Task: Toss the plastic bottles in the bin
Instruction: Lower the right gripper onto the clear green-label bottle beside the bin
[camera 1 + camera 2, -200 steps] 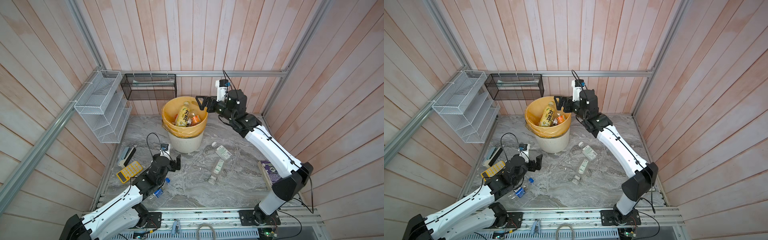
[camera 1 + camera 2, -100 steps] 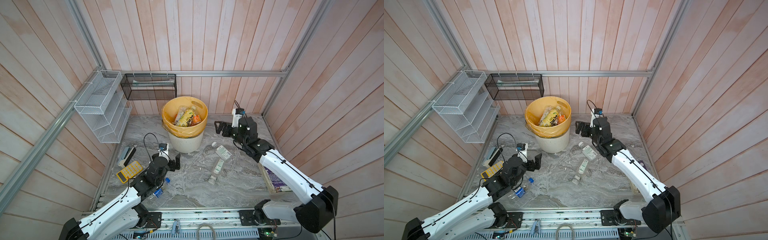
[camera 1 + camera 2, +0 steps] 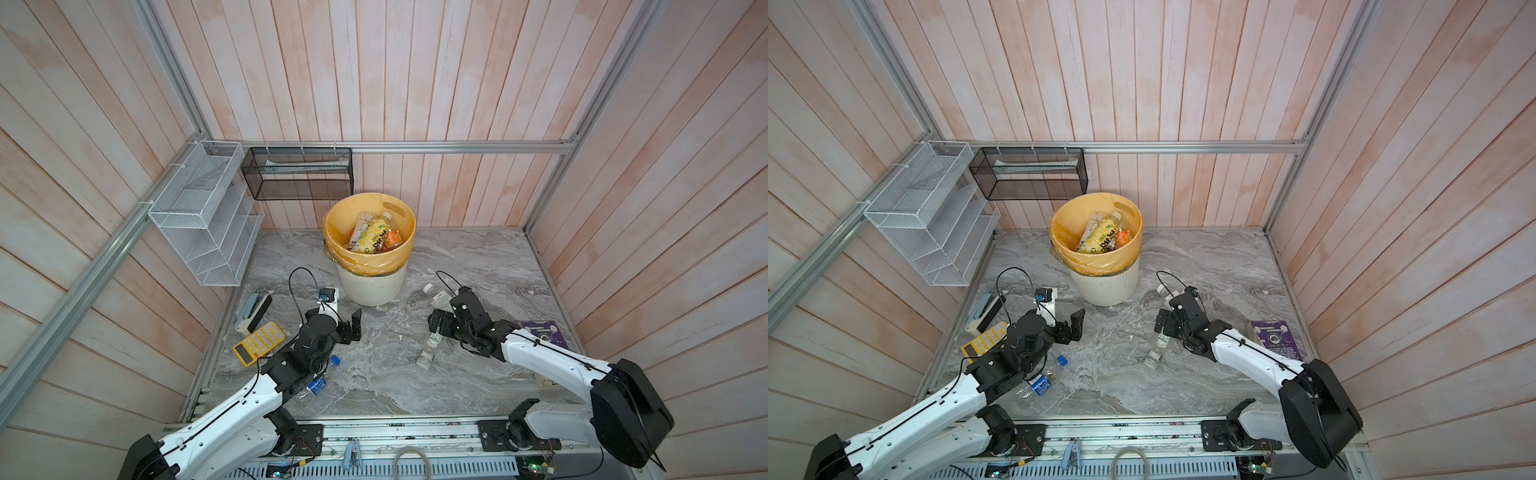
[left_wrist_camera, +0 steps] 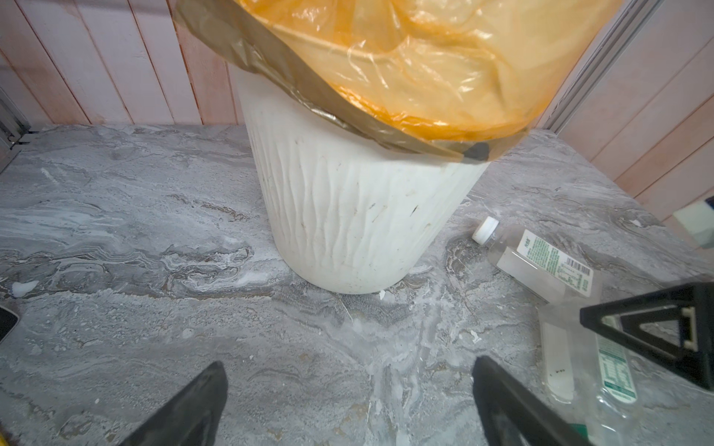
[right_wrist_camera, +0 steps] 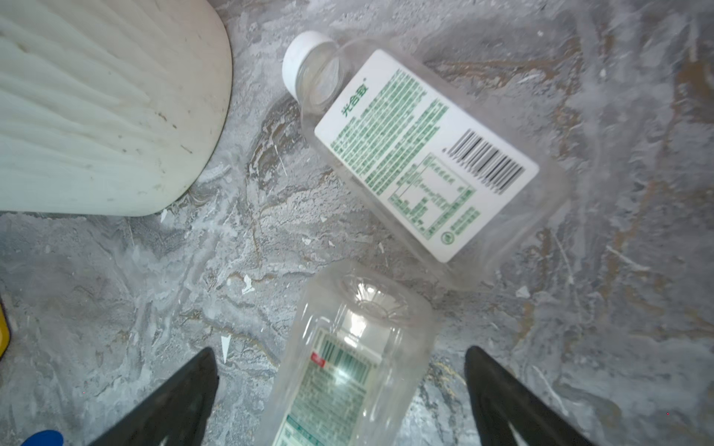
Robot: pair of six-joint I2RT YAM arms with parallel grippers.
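Both top views look steeply down from high at the front onto the whole surface (image 3: pixel 374 374). Wrist cameras ride low and close, both catching the base of the bin (image 4: pixel 359 216).

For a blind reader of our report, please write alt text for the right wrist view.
The open right gripper is poised astride a clear bottle lying on the grey marble tabletop. Beyond it lies a flat white-capped bottle with a green-printed label, near the cream ribbed bin.
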